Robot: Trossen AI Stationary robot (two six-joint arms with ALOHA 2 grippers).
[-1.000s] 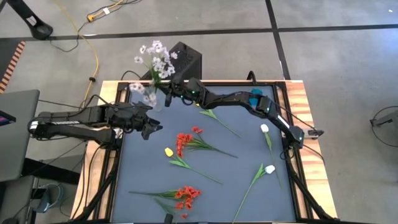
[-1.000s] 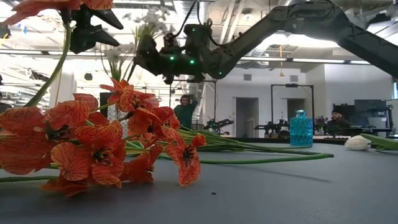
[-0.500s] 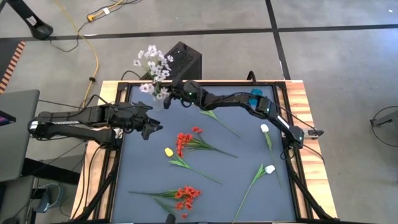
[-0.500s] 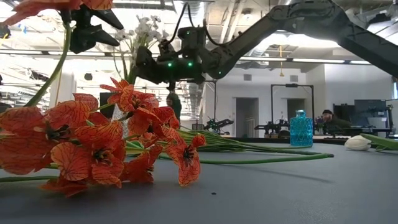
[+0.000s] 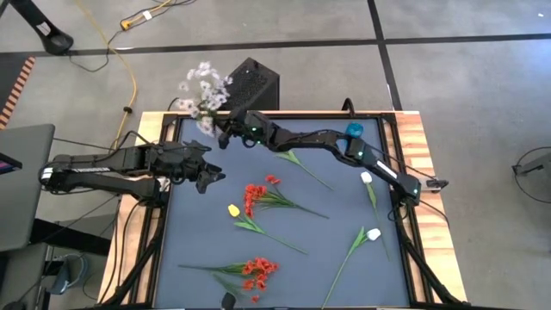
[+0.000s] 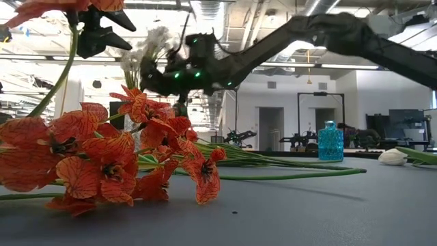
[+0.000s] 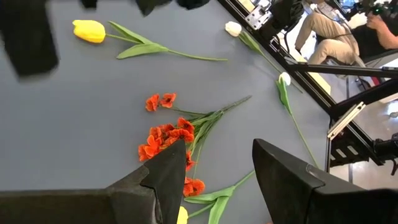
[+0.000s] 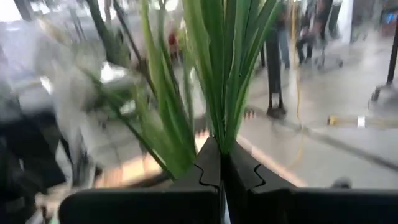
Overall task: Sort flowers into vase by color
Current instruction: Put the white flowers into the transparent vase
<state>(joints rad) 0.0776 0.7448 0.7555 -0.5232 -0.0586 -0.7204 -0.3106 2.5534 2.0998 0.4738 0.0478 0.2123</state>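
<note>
My right gripper (image 5: 226, 129) reaches along the table's far edge toward the far-left corner and is shut on the pale lilac-white sprig (image 5: 202, 86), whose blooms (image 6: 147, 44) stand above it. My left gripper (image 5: 207, 176) hovers open over the table's left part, touching nothing; its wrist view looks down on a red cluster (image 7: 168, 134). Lying flat on the mat are two red clusters (image 5: 255, 195) (image 5: 259, 270), two yellow tulips and two white tulips (image 5: 366, 178) (image 5: 374, 233). My right gripper pinches the sprig's bundle of green stems and leaves (image 8: 214, 127) between its two fingers (image 8: 239, 171), across the stems. The fingers come roughly level from the table's right. The sprig is lifted clear, and its stems rise from the fingers to the blooms above.
A small blue vase (image 5: 354, 131) stands near the far edge, right of centre, also seen across the mat (image 6: 331, 141). A black box (image 5: 256, 82) sits on the floor past the far edge. The wooden table rim (image 5: 413, 138) frames the mat. People show in the room behind.
My right gripper has lowered the sprig a little near the table's far-left corner. The blooms have swung a little left with it, just past the far edge.
</note>
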